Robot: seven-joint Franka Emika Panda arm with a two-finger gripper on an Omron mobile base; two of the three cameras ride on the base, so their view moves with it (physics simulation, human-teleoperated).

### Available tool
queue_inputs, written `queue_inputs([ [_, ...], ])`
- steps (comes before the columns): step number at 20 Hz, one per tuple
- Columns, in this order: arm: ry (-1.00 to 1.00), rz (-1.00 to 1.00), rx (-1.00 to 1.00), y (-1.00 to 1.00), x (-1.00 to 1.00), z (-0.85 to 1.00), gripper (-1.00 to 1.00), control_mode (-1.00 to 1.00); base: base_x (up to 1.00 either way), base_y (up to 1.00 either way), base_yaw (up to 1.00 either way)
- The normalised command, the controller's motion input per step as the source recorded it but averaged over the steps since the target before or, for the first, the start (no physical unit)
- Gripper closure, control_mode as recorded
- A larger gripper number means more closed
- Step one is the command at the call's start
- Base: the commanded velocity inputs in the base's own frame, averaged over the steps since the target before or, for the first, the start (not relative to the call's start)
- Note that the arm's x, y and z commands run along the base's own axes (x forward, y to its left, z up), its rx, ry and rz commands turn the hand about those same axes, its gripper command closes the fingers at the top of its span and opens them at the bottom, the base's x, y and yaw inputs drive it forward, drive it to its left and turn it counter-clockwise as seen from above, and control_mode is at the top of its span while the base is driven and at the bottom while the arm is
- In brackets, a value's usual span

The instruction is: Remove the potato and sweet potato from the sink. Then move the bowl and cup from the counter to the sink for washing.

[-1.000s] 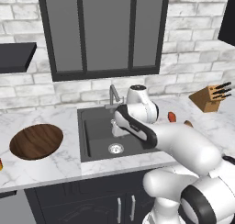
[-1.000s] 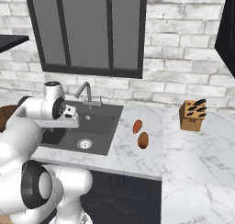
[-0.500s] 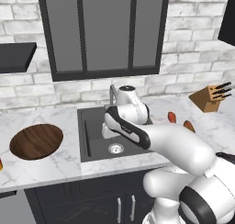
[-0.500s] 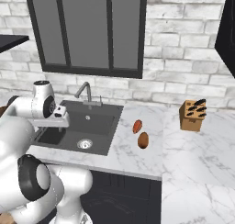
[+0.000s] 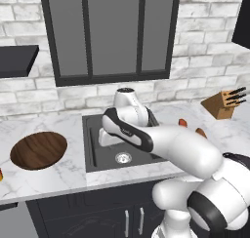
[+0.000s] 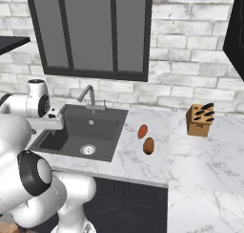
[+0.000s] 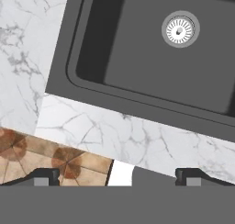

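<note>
The claw, fingers wide apart and holding nothing, has swung left across the sink, now above its near edge. Off to its right lie the potato and sweet potato; the bowl waits left, likely next.

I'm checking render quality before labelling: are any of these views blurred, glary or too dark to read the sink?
Left base view: flat, even light, no glare, the sink basin dark but its drain readable, the arm covering its right part. Right base view: sharp, soft shadow inside the basin, potato and sweet potato crisp. Hand view: sharp, tilted, no blur.
</note>
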Motion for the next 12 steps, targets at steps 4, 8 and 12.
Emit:
queue_inputs([
  [4, 0.00, 0.04, 0.00, 0.34, 0.00, 0.11, -1.00, -1.00, 0.00, 0.00, 0.00],
  [8, -0.01, 0.00, 0.00, 0.33, 0.00, 0.07, -1.00, -1.00, 0.00, 0.00, 0.00],
  [12, -0.01, 0.00, 0.00, 0.26, 0.00, 0.01, -1.00, -1.00, 0.00, 0.00, 0.00],
])
